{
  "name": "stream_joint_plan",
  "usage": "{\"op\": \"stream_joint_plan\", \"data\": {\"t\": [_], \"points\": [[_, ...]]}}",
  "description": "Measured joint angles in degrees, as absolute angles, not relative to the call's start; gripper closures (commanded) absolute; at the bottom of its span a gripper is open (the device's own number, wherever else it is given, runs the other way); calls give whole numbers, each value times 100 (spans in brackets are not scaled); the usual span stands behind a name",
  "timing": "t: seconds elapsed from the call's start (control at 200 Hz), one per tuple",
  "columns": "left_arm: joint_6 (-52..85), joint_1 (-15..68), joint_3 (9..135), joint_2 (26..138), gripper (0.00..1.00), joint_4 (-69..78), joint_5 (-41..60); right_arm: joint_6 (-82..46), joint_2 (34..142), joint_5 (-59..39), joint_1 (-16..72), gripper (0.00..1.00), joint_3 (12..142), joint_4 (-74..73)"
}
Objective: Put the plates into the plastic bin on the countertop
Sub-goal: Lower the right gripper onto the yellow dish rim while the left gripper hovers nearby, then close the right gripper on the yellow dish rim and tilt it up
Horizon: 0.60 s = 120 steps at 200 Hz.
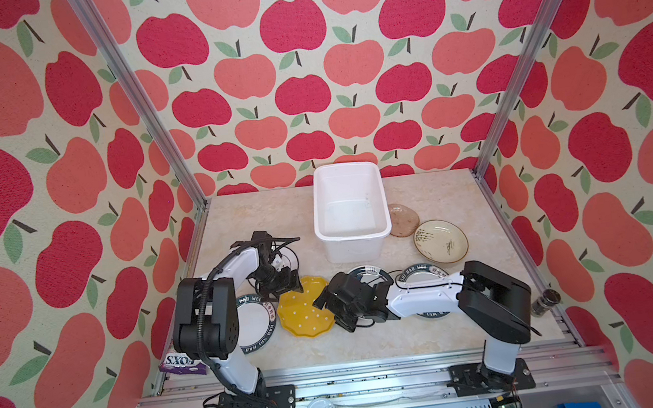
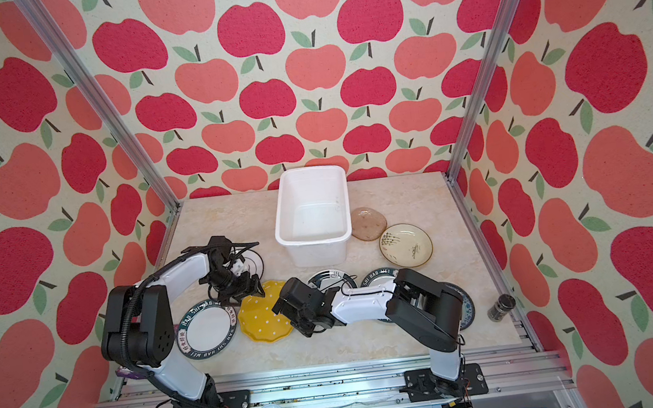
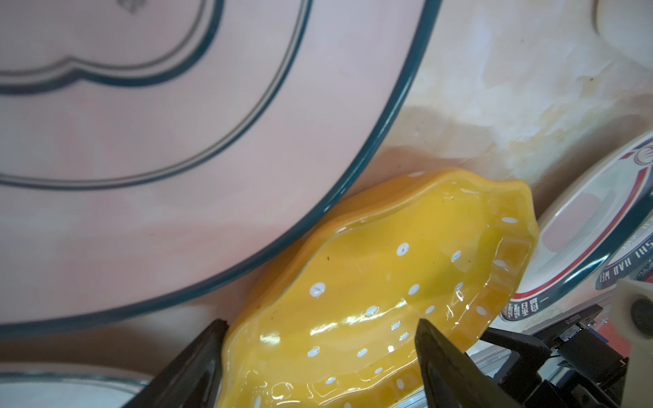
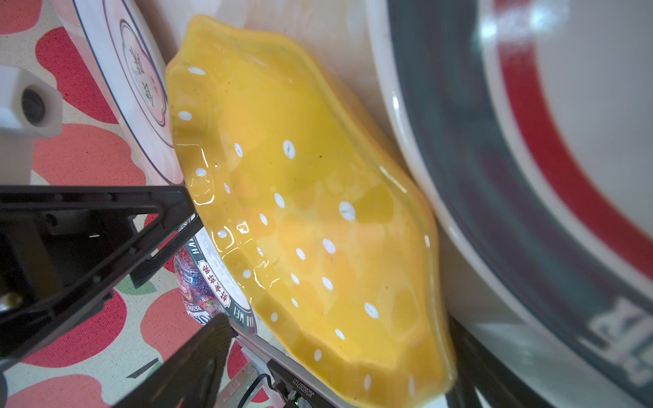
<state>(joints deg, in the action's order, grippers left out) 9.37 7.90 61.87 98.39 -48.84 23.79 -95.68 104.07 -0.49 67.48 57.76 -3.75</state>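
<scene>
Straddling rim of face-up yellow plate [image 1: 303,314], left fingers [image 3: 196,367] spread; right fingers [image 4: 198,360] likewise spread

left arm [image 1: 235,261]: elbow bent, wrist pitched down over mid bench [image 1: 374,342]
left hand [image 1: 290,286]: jaws apart
right arm [image 1: 423,296]: low, stretched leftward
right hand [image 1: 331,315]: jaws apart, near left hand

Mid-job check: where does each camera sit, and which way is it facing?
Top views: high over the front edge, looking down at the countertop, plastic bin and plates; both arms show whole.
Left wrist: rides behind the left gripper, looking along its fingers at the yellow plate.
Right wrist: behind the right gripper, facing that plate from another side; its fingers show.
Shared: all views show the yellow plate.
</scene>
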Motion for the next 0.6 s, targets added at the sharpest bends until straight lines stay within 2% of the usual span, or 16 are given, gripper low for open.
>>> {"op": "stream_joint_plan", "data": {"t": [0.2,0.6], "points": [[904,790,6189,9839,15,-4884,2355,-9319,10405,82,6751,16,5776,-362],[899,790,6200,9839,15,-4901,2281,-8739,10307,381,6751,20,5804,-353]]}}
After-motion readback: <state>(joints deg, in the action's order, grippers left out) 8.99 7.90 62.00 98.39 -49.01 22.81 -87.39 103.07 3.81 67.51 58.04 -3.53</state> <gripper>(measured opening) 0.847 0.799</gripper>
